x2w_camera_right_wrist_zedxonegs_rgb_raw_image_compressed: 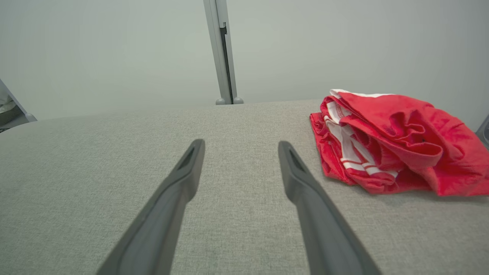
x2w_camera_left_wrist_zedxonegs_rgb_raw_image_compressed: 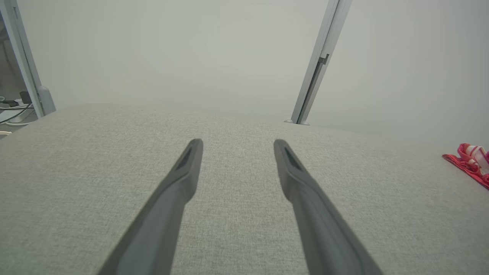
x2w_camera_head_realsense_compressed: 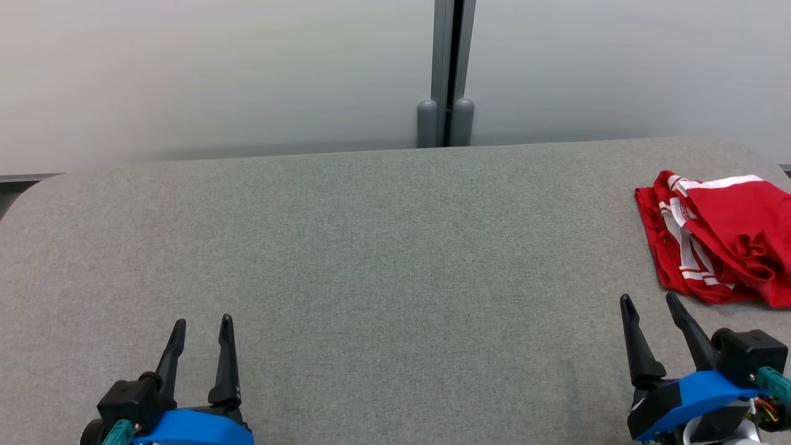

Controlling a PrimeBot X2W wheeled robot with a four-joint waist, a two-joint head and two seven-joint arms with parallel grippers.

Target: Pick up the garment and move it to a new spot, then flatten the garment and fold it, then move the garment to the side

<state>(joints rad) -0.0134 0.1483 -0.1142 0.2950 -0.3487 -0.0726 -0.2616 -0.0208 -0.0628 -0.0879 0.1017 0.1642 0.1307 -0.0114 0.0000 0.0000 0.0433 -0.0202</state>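
**Red garment at the right edge, both grippers empty**

A crumpled red fabric garment with white stripes lies on the grey woven-fabric table surface, at the middle right of the head view, where the frame edge cuts it off. Its layers are bunched and loosely folded over one another, with the white bands showing along its left side.

The left gripper, with two long dark fingers on a blue body, sits at the lower left of the head view. Its jaws stand wide apart with only bare cloth between them. In the left wrist view the garment shows as a small red patch at the far right edge, well apart from this gripper.

The right gripper sits at the lower right of the head view, near the garment's lower left corner but not touching it. Its jaws are also spread wide and hold nothing. In the right wrist view the garment lies to the upper right of the fingers.

Behind the table stand pale frosted wall panels, joined by a grey metal post at the top centre.
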